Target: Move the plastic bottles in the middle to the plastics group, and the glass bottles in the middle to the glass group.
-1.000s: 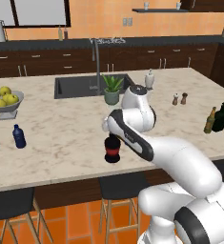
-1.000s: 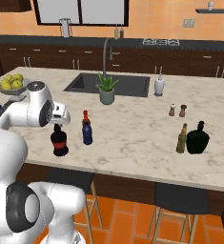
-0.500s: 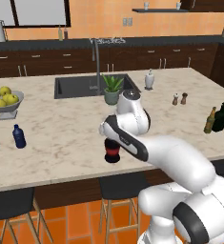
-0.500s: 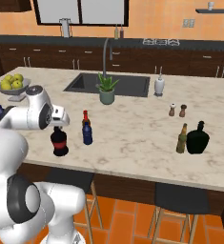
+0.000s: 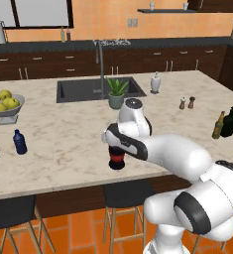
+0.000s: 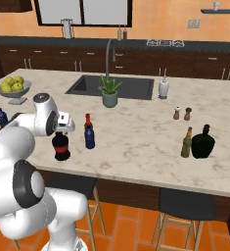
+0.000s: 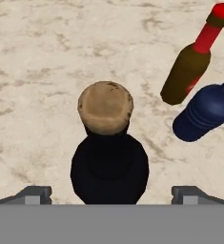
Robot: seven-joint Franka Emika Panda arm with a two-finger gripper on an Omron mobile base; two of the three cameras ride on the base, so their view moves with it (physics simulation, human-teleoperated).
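**A:** Three bottles are standing in the middle of the island counter (image 6: 136, 142), toward its front edge: the round black bottle (image 6: 61, 146), the slim brown bottle (image 6: 87, 121) and the small blue bottle (image 6: 89, 137). The gripper (image 7: 111, 194) is hanging straight above the black bottle's cork, jaws spread as wide as they go, one fingertip showing on either side of the body and holding nothing.

**B:** What is worrying you from here?

**A:** The belly is looking nearly as broad as the gap between the fingertips. If the hand is coming down off-centre, a finger may be landing on the shoulder and tipping the bottle. It is also sitting close to the front edge, so a shove that way could be sending it off the counter.

**B:** And the neighbours?

**A:** The brown and blue bottles are standing just beside each other, near the black one but apart from it. A sideways swing at low height could be knocking them over.

**B:** Room to carry it?

**A:** The glass group (image 6: 198, 142) is waiting near the right end, well apart. The marble between is lying open, with the shakers (image 6: 182, 113) further back. The plastics group (image 5: 20, 142) is sitting at the left end.
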